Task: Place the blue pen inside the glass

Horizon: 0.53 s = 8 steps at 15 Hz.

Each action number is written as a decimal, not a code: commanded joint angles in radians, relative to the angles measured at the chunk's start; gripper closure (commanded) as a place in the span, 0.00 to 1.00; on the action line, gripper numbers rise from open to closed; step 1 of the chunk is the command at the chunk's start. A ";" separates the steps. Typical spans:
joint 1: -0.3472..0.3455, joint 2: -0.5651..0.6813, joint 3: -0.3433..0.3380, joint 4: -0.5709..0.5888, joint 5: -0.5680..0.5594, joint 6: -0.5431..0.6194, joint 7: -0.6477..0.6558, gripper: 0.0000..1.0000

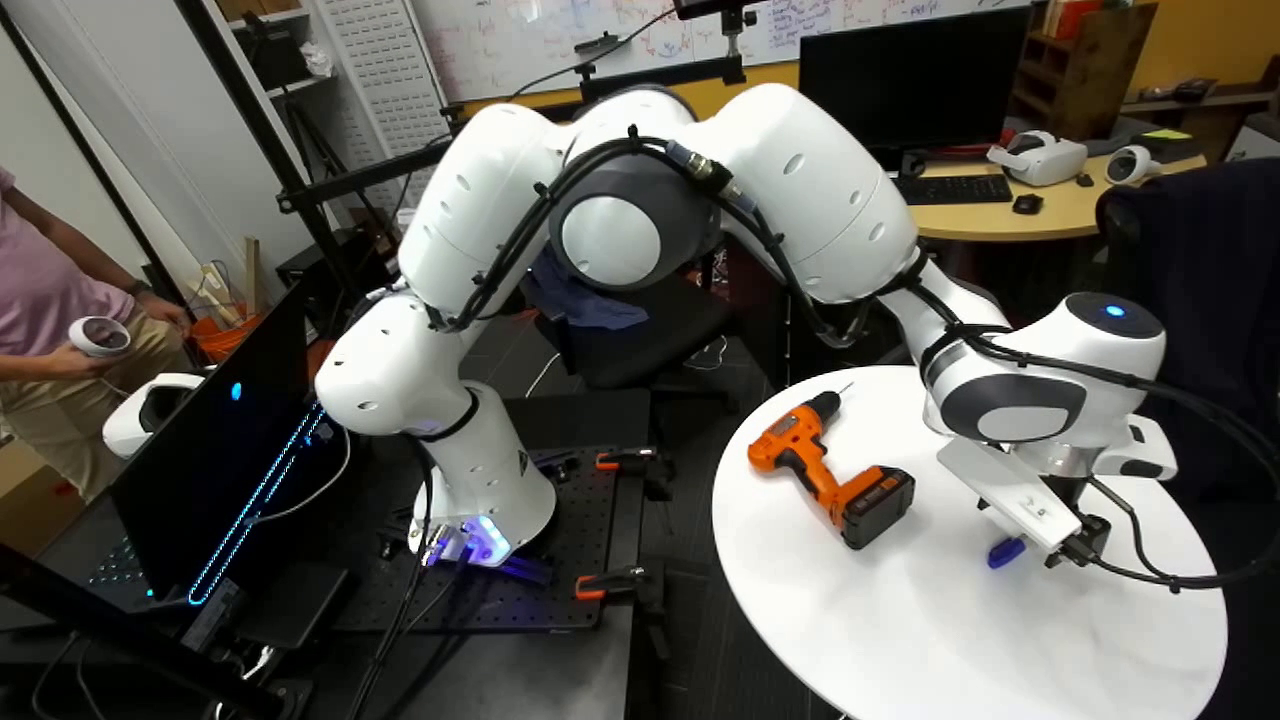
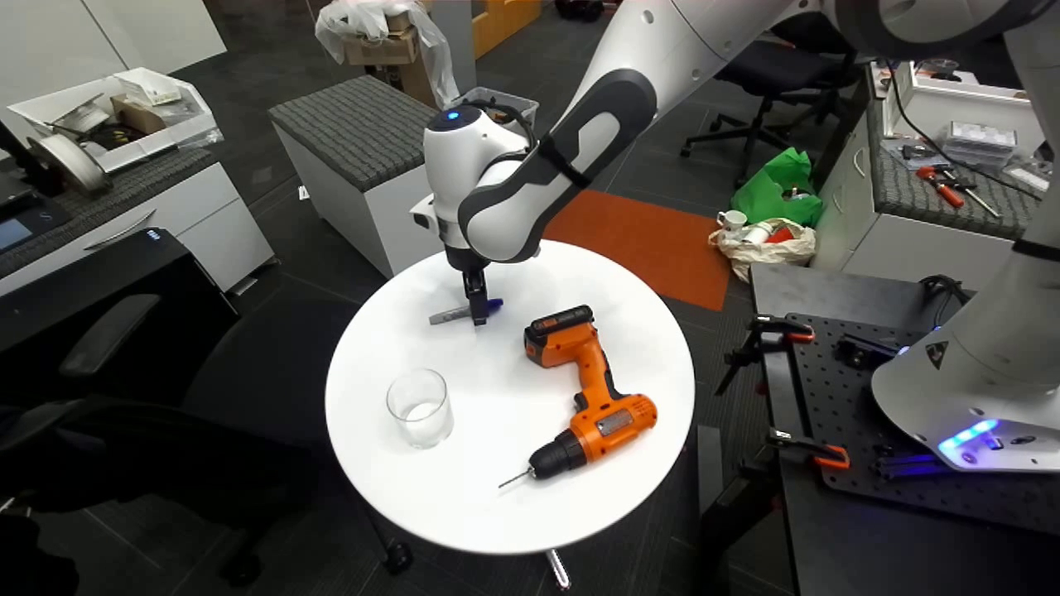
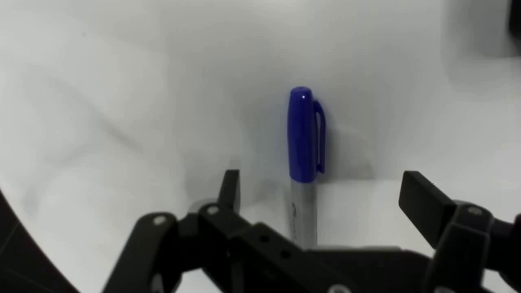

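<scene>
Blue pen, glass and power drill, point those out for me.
Blue pen (image 3: 301,160), in the wrist view: on its blue cap.
Glass (image 2: 427,427), in an exterior view: on its clear side wall.
Power drill (image 2: 593,374), in an exterior view: on its orange handle.

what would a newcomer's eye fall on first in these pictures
Probably the big white robot arm, arching across an exterior view and reaching over the round table. Next, the bright orange drill lying on that table. In the wrist view, the blue pen stands out, lying between the open fingers.
</scene>
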 commanded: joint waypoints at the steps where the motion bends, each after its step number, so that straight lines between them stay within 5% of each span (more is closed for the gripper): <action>1: 0.003 0.031 0.001 0.065 -0.023 -0.065 -0.005 0.04; 8: 0.007 0.066 0.001 0.114 -0.027 -0.110 -0.006 0.13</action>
